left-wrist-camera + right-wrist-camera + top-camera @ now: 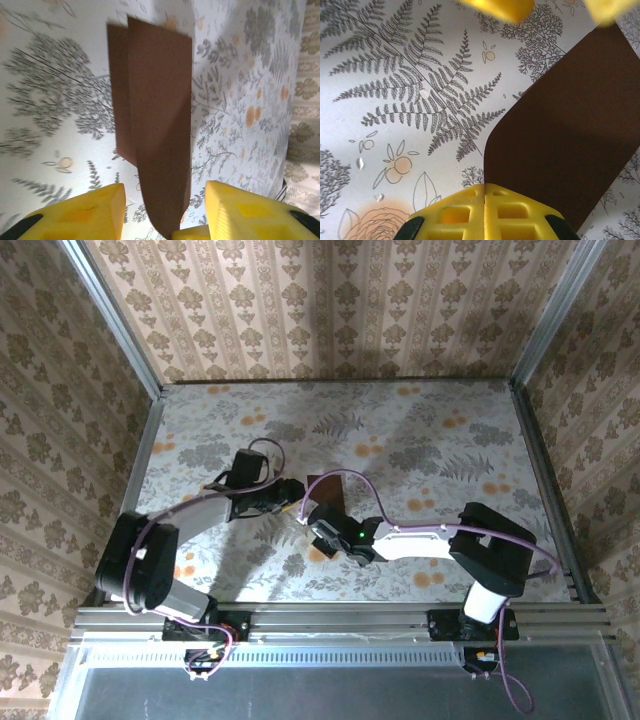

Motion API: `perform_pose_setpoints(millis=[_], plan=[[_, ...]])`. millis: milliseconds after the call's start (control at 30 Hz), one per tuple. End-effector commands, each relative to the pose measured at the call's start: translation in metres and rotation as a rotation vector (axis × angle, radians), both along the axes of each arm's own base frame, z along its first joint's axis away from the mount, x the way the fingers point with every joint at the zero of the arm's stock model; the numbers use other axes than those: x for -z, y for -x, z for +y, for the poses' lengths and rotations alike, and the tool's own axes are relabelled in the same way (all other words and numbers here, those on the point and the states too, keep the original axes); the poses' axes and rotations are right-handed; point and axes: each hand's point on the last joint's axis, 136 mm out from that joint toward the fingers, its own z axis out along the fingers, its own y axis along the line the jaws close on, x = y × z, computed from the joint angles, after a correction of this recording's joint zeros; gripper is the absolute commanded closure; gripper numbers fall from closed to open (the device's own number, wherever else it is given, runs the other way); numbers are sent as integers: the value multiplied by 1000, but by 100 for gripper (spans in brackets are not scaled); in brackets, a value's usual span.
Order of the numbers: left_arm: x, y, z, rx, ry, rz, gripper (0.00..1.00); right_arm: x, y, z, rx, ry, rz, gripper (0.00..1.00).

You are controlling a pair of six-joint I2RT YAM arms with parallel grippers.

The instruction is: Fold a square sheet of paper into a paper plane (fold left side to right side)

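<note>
The square sheet of paper is dark reddish-brown and lies mid-table, bent over itself so two layers show in the left wrist view. My left gripper is open; its yellow fingers straddle the sheet's near end without touching it. My right gripper is shut, and the sheet's curved edge runs into the seam between its fingertips. The left gripper's fingers show at the top of the right wrist view. A paper plane is out of view.
The table has a grey fern print with orange blotches. Wallpapered walls close in the back and both sides. A metal rail runs along the near edge by the arm bases.
</note>
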Motion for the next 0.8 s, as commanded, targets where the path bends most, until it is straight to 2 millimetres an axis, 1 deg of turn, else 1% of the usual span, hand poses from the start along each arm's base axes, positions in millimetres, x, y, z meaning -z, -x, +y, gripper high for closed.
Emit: perform_pose_setpoints(millis=[0,67,133,233,300,333,500,567,600,667,700,767], plan=[[-8,-3,21,2,-46,-28,52,-6,9,1,-2,-91,76,100],[-16,-8,24,5,-33,-55,53,-8,9,1,-6,-136,113,100],[-24,-13,22,26,-23,-85,56,-10,11,2,-15,-182,157,100],[-29,-21,11,75,-2,-99,64,-11,12,1,-17,-247,215,100],[-26,-27,2,104,-7,-96,70,-11,10,-1,-5,-291,255,100],[-26,-25,-6,137,14,-85,72,-12,9,-2,-1,-311,270,100],[-10,-30,-38,231,13,-45,80,-12,9,-2,-2,-377,338,100],[-4,-33,-47,258,6,-35,82,-11,9,-2,0,-380,352,100],[-1,-37,-48,262,-2,-35,82,-10,9,-3,1,-381,359,100],[8,-34,-62,308,-23,-25,83,-8,9,-2,-2,-384,374,100],[11,-36,-64,318,-31,-27,84,-8,9,-1,-2,-387,380,100],[23,-39,-66,327,-68,-16,86,-6,9,-1,-1,-390,393,100]])
